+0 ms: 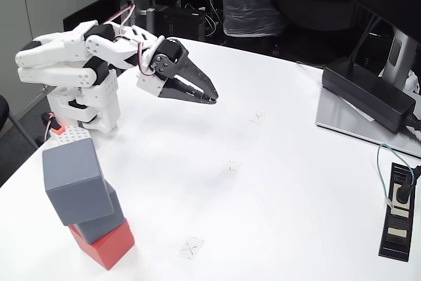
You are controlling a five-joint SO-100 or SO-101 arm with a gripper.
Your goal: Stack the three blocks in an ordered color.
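Fingers (209,90) on my gripper (212,99) look pressed together at the tips, pinching nothing, hanging above the white table (276,189) out from the folded arm (79,64) at the table's far left edge. From the fixed view I see the three blocks stacked near the front left corner: the red block (108,245) at the bottom, a grey block (104,222) on it, and a second grey block (74,179) on top, tilted and overhanging leftward. A black power brick (368,93) lies by the right edge.

White arm (72,57), black hand (209,97), red-white cables (123,12)
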